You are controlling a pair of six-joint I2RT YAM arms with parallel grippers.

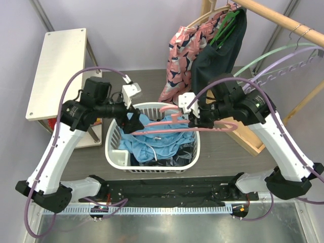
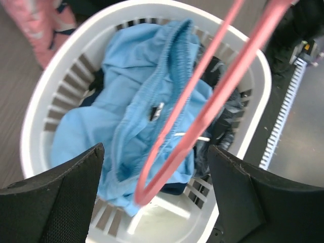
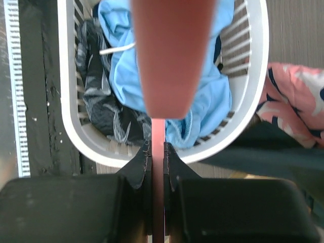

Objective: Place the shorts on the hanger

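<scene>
Shorts lie in white basket atop dark garments, under hanger.

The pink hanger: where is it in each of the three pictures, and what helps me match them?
Top external: the pink hanger spans the middle, above the white laundry basket.
Left wrist: the hanger runs diagonally from top right to bottom centre.
Right wrist: the hanger fills top centre, large and blurred.
Shared landmark: that basket.

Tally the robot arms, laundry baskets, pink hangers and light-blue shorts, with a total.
Robot arms: 2, the left arm and the right arm
laundry basket: 1
pink hanger: 1
light-blue shorts: 1
Total: 5
</scene>
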